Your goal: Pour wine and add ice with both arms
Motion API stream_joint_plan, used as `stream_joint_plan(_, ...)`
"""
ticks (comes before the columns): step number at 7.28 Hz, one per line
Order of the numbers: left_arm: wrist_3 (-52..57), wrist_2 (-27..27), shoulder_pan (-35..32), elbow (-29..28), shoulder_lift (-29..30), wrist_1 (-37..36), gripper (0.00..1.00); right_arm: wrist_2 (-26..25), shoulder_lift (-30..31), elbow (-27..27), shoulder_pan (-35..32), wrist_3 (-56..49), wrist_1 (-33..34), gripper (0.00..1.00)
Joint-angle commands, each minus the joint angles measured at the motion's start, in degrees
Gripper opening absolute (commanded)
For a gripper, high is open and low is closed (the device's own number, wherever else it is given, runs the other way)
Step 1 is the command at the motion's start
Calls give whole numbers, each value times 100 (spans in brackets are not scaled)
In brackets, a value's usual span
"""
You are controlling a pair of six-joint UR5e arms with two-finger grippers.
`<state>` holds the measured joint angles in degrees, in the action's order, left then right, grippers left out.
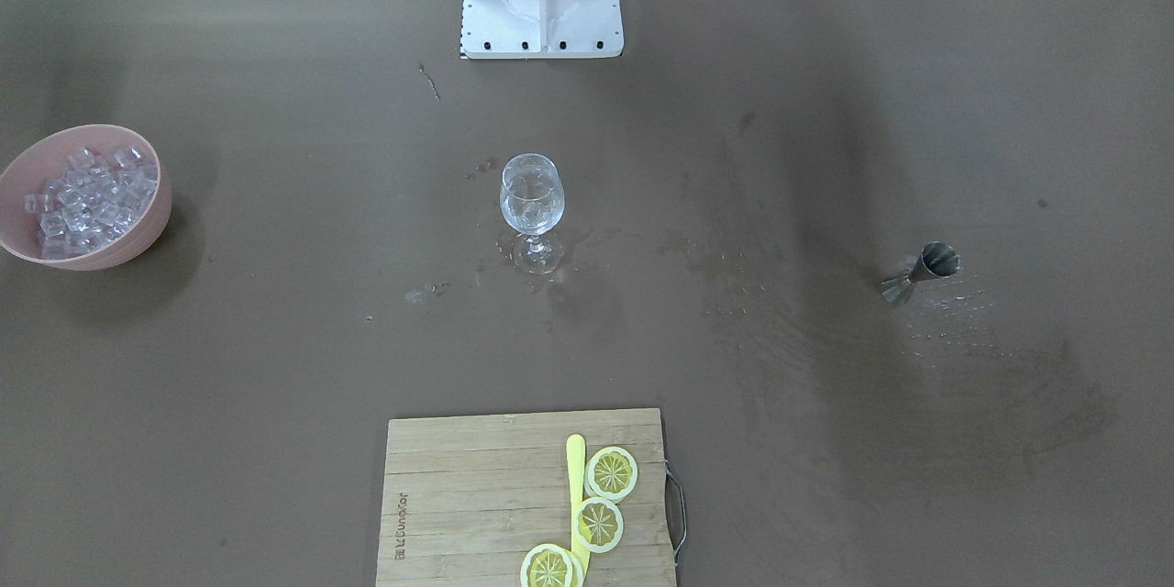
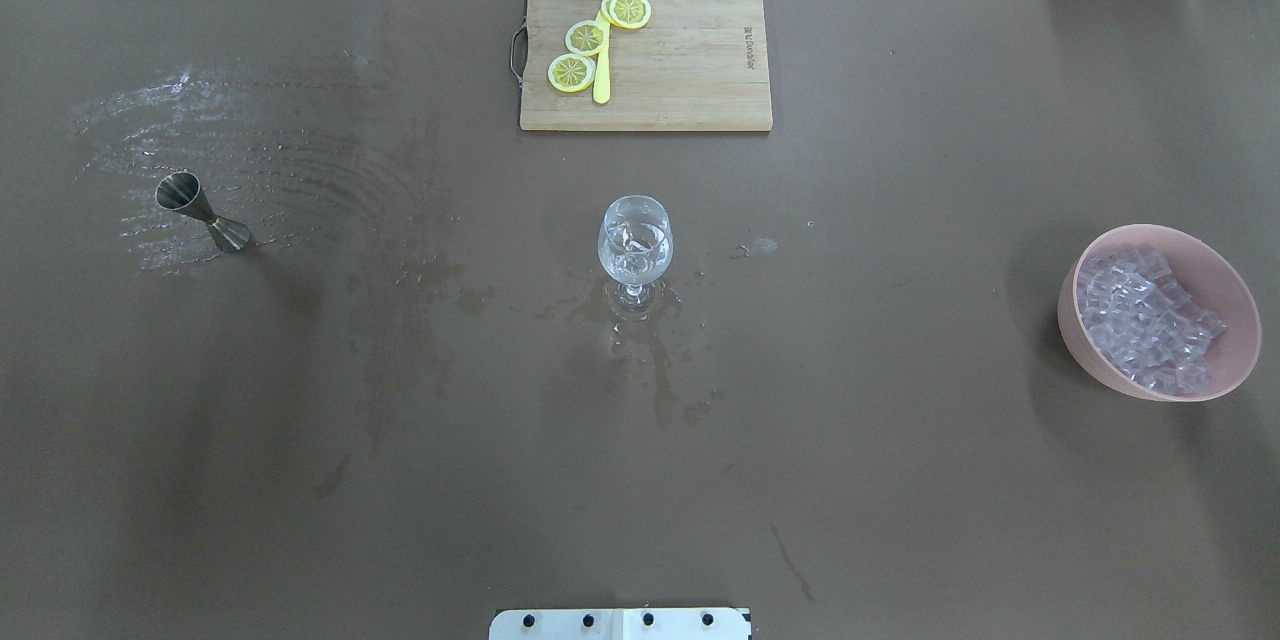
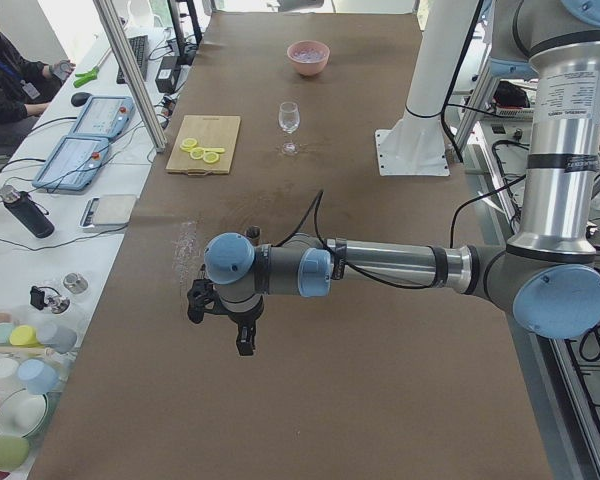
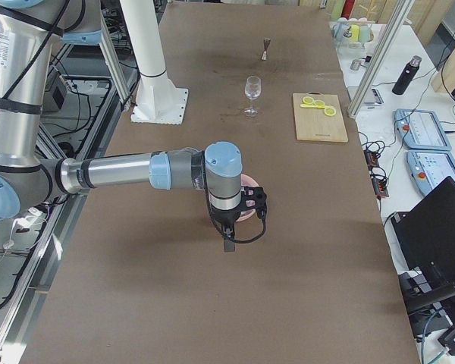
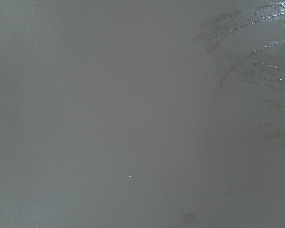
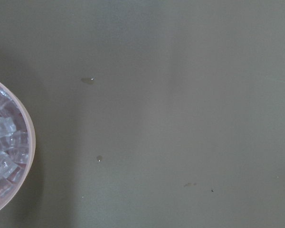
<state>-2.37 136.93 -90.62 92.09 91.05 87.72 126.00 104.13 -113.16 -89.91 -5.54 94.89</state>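
On desk (image 2: 900, 470), cutting board (image 1: 477, 495) logo (image 1: 401, 527) unreadable; left gripper (image 3: 245, 347) and right gripper (image 4: 227, 246): spread or pressed together, cannot tell.

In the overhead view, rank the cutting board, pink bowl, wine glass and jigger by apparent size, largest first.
1. cutting board
2. pink bowl
3. wine glass
4. jigger, only slightly smaller than the glass
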Motion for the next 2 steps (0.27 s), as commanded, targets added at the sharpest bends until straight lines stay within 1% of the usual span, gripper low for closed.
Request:
stream_joint_plan(1,0,0,0,-24,0,9,98,3,10,-57,0,0,3,100)
stream_joint_plan(2,0,0,0,-24,0,9,98,3,10,-57,0,0,3,100)
